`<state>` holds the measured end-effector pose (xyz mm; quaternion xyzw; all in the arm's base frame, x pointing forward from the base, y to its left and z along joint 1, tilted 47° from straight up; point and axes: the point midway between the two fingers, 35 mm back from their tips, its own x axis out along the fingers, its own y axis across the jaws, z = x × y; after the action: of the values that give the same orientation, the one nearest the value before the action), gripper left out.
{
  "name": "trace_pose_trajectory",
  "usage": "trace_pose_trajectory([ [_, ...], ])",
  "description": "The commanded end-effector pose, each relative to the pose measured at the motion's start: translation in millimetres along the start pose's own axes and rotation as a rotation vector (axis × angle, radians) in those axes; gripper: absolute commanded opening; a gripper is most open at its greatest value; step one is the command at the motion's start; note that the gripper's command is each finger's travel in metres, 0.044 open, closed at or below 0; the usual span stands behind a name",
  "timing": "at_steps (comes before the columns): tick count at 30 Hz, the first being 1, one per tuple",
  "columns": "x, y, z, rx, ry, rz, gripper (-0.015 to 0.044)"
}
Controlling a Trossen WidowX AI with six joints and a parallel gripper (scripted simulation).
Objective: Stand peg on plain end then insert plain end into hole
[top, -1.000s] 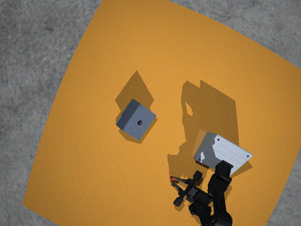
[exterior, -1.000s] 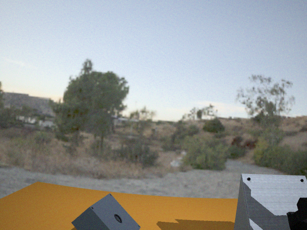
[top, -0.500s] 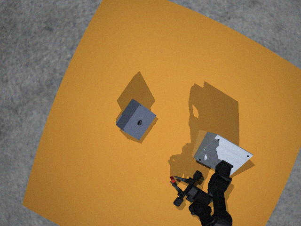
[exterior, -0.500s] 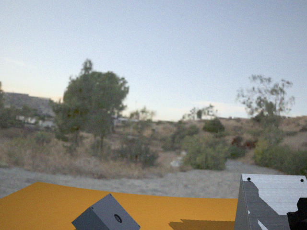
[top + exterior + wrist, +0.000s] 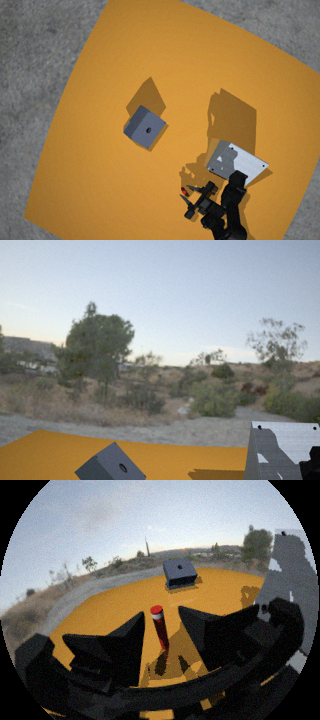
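Note:
The red peg (image 5: 184,192) (image 5: 160,629) stands upright on the table, its white band near the top, as the wrist view shows. My gripper (image 5: 183,190) (image 5: 161,611) is open. One finger is on each side of the peg, with a gap between each fingertip and the peg in the wrist view. The blue-grey sloped panel (image 5: 155,121) (image 5: 109,455) (image 5: 171,571) has one round hole (image 5: 148,130) (image 5: 123,467) (image 5: 180,567) in its face. The peg and the fingers are out of sight in the exterior view.
A taller silver sloped block (image 5: 249,160) (image 5: 294,437) (image 5: 294,555) stands close beside the arm, with small dark dots near its corners. The arm (image 5: 233,206) partly covers it in the top view. The orange table (image 5: 90,155) carries both blocks and their shadows.

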<state>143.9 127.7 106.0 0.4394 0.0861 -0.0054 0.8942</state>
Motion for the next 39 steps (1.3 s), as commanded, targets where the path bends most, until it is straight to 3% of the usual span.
trace_pose_trajectory([
  [1,0,0,0,0.000,0.000,0.000,0.0314],
  [6,0,0,0,0.000,0.000,0.000,0.0440],
  [16,0,6,7,0.000,0.001,-0.009,0.0440],
  [27,-4,33,79,0.005,0.008,-0.033,0.0440],
  [39,-21,14,160,0.002,-0.007,0.001,0.0440],
])
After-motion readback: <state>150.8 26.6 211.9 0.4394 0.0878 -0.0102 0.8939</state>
